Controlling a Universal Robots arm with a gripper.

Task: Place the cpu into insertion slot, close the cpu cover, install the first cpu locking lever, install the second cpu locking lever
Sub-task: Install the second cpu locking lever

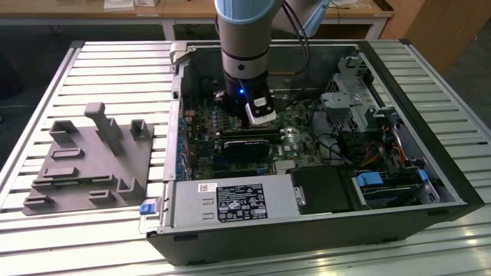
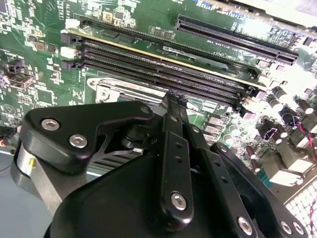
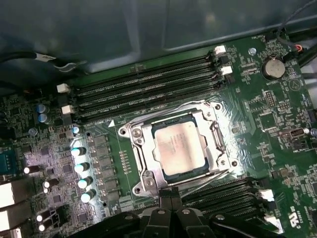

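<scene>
Hovering end effector (image 3: 168, 196) beside cpu cover (image 3: 176, 148)

You have open room straight above the cpu (image 3: 178, 148) and its cpu cover (image 3: 143, 148). Long memory slots (image 3: 143, 89) flank it on two sides, a row of upright capacitors (image 3: 81, 168) guards a third, and the case wall (image 3: 124, 29) rises beyond.

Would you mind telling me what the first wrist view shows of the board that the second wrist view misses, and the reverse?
First wrist view: the cpu lies flat in the insertion slot, framed by the cpu cover; a round coin battery sits apart. Second wrist view: the long black card slot and the hand's linkage up close, hiding most of the socket. Both wrist views: the green motherboard with its memory slots, and the hand at the socket's edge.
</scene>
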